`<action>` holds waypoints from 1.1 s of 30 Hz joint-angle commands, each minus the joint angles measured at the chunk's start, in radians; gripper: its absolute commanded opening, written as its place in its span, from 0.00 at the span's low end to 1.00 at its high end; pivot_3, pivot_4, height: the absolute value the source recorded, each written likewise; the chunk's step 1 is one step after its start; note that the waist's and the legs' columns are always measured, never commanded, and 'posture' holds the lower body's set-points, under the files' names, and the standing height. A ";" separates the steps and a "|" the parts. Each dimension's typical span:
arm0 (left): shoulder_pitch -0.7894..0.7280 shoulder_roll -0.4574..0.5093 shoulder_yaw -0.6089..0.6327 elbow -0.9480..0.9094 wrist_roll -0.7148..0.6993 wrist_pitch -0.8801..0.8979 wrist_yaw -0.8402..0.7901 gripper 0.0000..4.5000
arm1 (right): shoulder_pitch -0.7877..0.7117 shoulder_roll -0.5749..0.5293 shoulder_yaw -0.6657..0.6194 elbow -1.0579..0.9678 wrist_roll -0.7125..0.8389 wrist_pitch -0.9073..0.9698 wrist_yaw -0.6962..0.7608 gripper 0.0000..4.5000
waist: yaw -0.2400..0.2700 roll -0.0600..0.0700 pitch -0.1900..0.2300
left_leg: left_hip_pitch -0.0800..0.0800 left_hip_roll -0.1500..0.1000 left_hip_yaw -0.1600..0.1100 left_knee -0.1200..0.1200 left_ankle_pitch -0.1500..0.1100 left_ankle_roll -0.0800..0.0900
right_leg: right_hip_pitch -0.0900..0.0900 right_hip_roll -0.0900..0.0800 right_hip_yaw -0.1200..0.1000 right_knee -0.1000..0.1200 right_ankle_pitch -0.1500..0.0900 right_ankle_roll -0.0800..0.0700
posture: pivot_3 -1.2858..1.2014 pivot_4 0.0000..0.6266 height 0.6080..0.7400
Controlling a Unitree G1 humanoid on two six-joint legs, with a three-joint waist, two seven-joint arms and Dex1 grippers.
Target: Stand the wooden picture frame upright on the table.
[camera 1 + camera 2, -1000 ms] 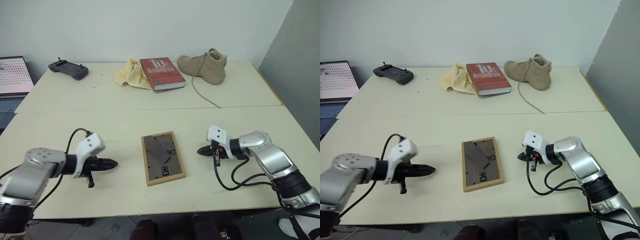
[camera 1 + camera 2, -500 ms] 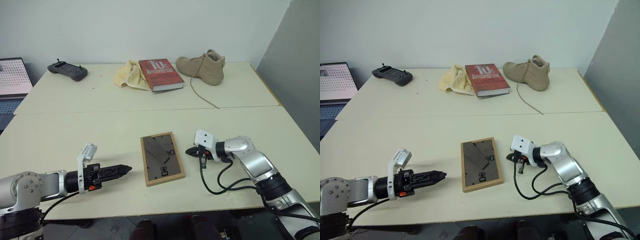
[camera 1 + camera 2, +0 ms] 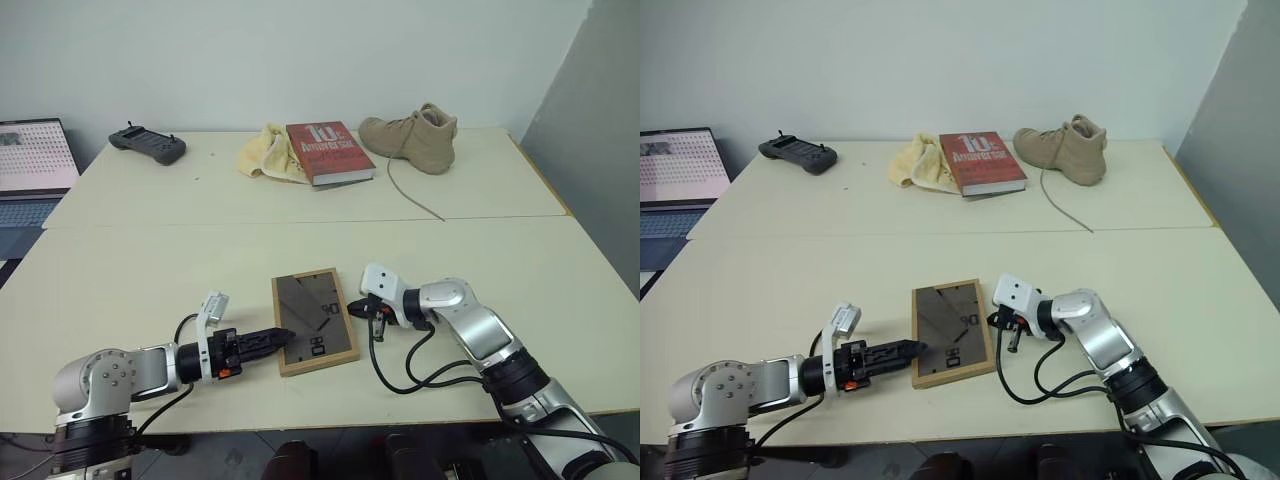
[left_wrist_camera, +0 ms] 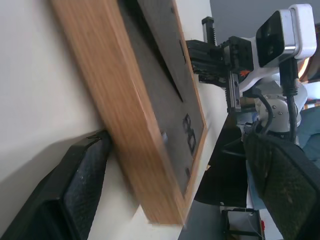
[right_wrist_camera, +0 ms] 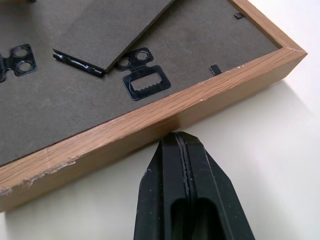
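While the frame lies flat, back panel up, on the near half of the desk, both arms have closed in on it from opposite sides over the past second. The left hand has swung in from well left of the frame and rolled its wrist. Its fingers, pressed together a second ago, now stand wide, one down on the desk against the frame's left edge and the other out above the back panel. That looks like a bracket around the left rim, though nothing is clamped yet. The right hand has slid leftward too; its fingers are pressed together, with the tip right at the wooden right edge, touching or nearly so, near the sawtooth hanger.

For the task this reads as the end of the approach. The frame has not been lifted or tilted, and its prop leg lies folded against the backing. The closed right tip seems placed to stop the frame sliding, while the open left hand takes the opposite edge. The upright step itself is all still ahead.

On the far half, the book, cloth, boot and controller sit well clear.
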 commanded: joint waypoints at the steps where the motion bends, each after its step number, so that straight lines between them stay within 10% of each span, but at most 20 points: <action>1: 0.026 -0.048 -0.085 -0.016 0.021 -0.002 0.056 0.99 | -0.002 0.006 -0.004 -0.058 0.011 0.020 -0.011 0.00 | 0.008 0.000 0.000 | 0.000 0.000 0.000 0.000 0.000 0.000 | 0.000 0.000 0.000 0.000 0.000 0.000 | 0.52 0.24 1.00; 19: -0.170 -0.005 0.104 -0.062 -0.137 0.057 0.116 0.31 | -0.132 -0.039 -0.194 0.033 0.078 0.037 -0.077 0.00 | -0.004 -0.003 0.002 | -0.001 0.000 -0.001 0.000 0.000 0.000 | -0.001 0.001 -0.001 0.000 0.000 0.000 | 0.52 0.24 1.00; 24: -0.298 -0.009 0.131 -0.051 -0.148 0.011 0.172 0.29 | -0.283 -0.004 -0.353 0.013 0.280 0.167 -0.040 0.00 | -0.008 -0.005 0.004 | -0.002 0.001 -0.001 0.000 0.001 -0.001 | -0.002 0.001 -0.001 0.000 0.000 0.000 | 0.52 0.24 1.00; 33: -0.473 0.027 0.098 0.011 -0.109 -0.148 0.189 0.29 | -0.437 0.015 -0.394 0.042 0.427 0.294 -0.017 0.39 | -0.019 -0.006 0.004 | -0.005 0.001 -0.001 0.000 0.002 -0.003 | -0.004 0.001 -0.001 -0.001 0.000 0.000 | 0.52 0.24 1.00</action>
